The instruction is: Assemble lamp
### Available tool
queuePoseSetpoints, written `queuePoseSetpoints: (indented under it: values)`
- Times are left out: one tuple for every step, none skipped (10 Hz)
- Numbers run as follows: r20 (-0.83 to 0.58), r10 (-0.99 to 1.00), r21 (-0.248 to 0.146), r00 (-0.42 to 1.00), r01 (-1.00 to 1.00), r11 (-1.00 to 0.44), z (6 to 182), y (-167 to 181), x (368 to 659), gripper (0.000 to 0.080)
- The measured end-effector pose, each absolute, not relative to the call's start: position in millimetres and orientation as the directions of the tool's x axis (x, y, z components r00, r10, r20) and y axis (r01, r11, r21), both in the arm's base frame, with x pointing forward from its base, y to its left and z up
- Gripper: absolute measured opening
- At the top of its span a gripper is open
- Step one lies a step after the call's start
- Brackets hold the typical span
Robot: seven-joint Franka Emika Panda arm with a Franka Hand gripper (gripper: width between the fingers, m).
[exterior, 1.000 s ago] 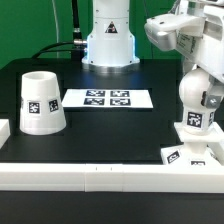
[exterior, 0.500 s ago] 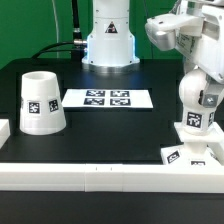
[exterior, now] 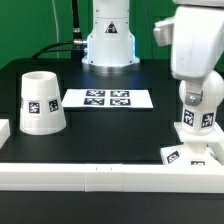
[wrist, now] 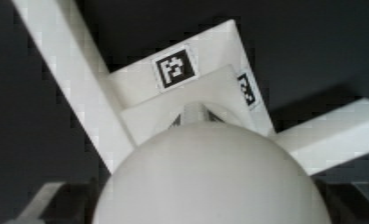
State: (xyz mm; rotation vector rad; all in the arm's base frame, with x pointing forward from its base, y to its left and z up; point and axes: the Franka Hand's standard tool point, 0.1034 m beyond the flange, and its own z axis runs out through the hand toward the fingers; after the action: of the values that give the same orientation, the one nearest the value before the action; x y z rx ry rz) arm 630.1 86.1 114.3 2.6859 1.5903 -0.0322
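The bulb (exterior: 197, 104) stands upright on the low square base (exterior: 186, 154) at the exterior view's right. The tapered shade (exterior: 42, 102) stands alone at the left. My gripper (exterior: 194, 84) has come down right over the bulb's round head, and one of its fingers shows against the head in this view. In the wrist view the bulb head (wrist: 202, 170) fills the space between my gripper's (wrist: 202, 208) two dark fingers (wrist: 44, 203), which stand on either side of it and hold it. Below it lies the base (wrist: 207, 85) with its marker.
The marker board (exterior: 108, 98) lies flat mid-table, between the shade and the bulb. A long white border rail (exterior: 100, 172) runs along the near edge, and it shows in the wrist view (wrist: 60, 55) beside the base. The robot's pedestal (exterior: 108, 45) stands at the back.
The arm has turned the gripper in place over the bulb's head. The bulb has turned in its place; the base and shade have not moved.
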Motion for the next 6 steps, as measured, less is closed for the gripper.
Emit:
queuePoseSetpoints:
  values:
    - [-0.026,0.828,-0.001,0.561,0.828,-0.561,114.2,85.6,629.1,0.0577]
    - [-0.027,0.777,0.000,0.629,0.778,-0.629,114.1,85.6,628.9,0.0577]
    - [-0.027,0.728,0.002,0.685,0.728,-0.685,114.1,86.1,628.8,0.0577]
    - [-0.027,0.689,0.003,0.724,0.690,-0.724,114.1,86.5,628.8,0.0577]
    - [-0.026,0.652,0.004,0.758,0.652,-0.758,114.1,87.1,628.7,0.0577]
    - [-0.025,0.584,0.006,0.811,0.585,-0.811,114.1,87.8,628.6,0.0577]
